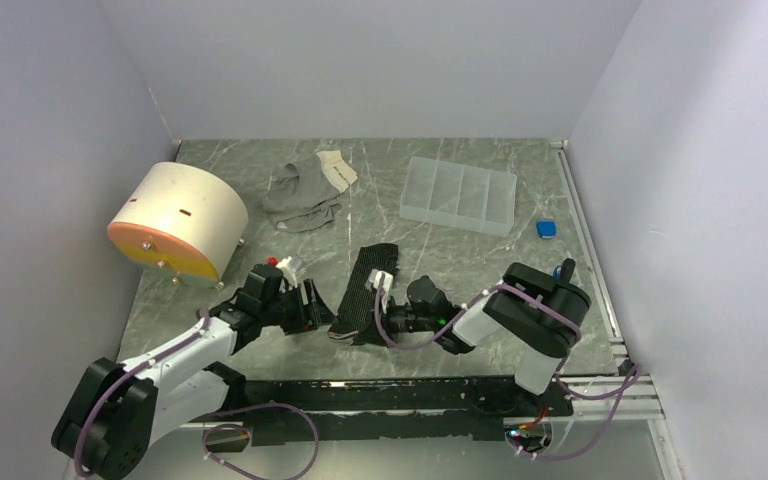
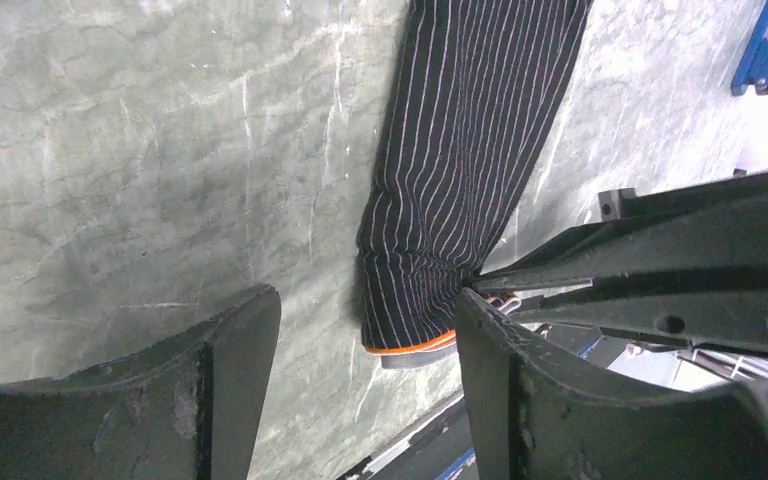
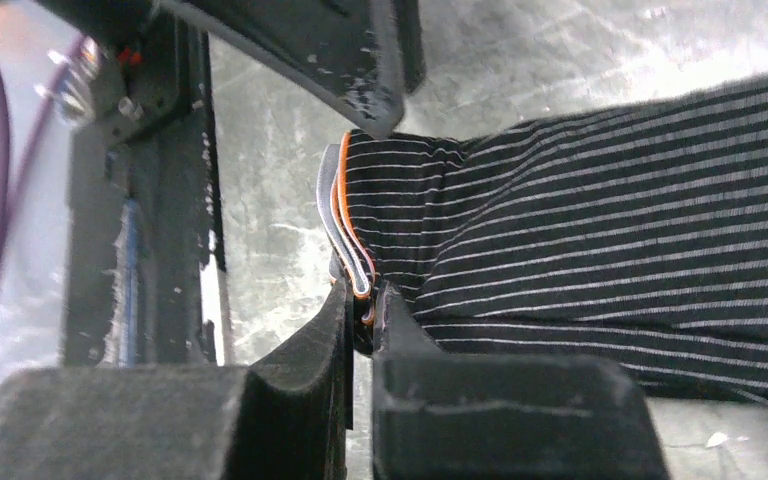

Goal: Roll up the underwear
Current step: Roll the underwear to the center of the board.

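Left gripper (image 2: 365,325) is held low over the table (image 1: 480,265), jaws wide, just beside the near end of the underwear (image 1: 365,285). Right gripper (image 3: 363,300) is pinched tight on the orange-edged waistband at that end. The underwear lies mid-table as a folded striped strip. Clear divided box (image 1: 460,195) sits back right, contents not discernible. Grey marbled surface, pale walls.

My top camera looks down from behind the arm bases (image 1: 110,415). Both wrist cameras peer close past their own fingers (image 2: 520,400), sharing the waistband end of the striped underwear (image 2: 460,150).
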Controlling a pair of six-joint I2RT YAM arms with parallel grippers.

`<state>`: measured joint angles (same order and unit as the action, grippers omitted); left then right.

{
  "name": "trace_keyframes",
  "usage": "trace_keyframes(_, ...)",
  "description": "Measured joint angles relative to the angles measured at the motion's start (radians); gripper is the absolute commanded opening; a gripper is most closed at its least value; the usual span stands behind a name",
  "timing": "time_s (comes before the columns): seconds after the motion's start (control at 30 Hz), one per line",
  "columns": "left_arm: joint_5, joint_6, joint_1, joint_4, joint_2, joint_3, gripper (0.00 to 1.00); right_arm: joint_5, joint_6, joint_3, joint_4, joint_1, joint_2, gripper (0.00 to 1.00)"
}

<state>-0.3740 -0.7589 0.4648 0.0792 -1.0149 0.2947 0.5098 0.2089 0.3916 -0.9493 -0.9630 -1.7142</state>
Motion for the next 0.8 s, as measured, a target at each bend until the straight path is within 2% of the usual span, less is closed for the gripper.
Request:
trace_keyframes(0.17, 0.011, -0.018, -0.001, 0.001, 0.047, -0.014, 0.77, 0.062, 0.268, 0.0, -0.108, 0.067, -0.087, 0.01)
trace_keyframes(0.27, 0.014, -0.021, -0.001, -0.001, 0.077, -0.014, 0.77, 0.104, 0.49, -0.012, -0.248, 0.11, -0.181, 0.03)
trace_keyframes(0.43, 0.012, -0.021, -0.001, -0.008, 0.105, -0.03, 0.77, 0.121, 0.733, -0.047, -0.435, 0.161, -0.29, 0.06)
trace_keyframes(0.57, 0.006, -0.02, -0.001, -0.004, 0.127, -0.051, 0.76, 0.124, 0.861, -0.055, -0.512, 0.184, -0.336, 0.08)
trace_keyframes(0.8, 0.005, -0.003, -0.001, 0.001, 0.165, -0.052, 0.59, 0.117, 0.982, -0.057, -0.526, 0.197, -0.355, 0.12)
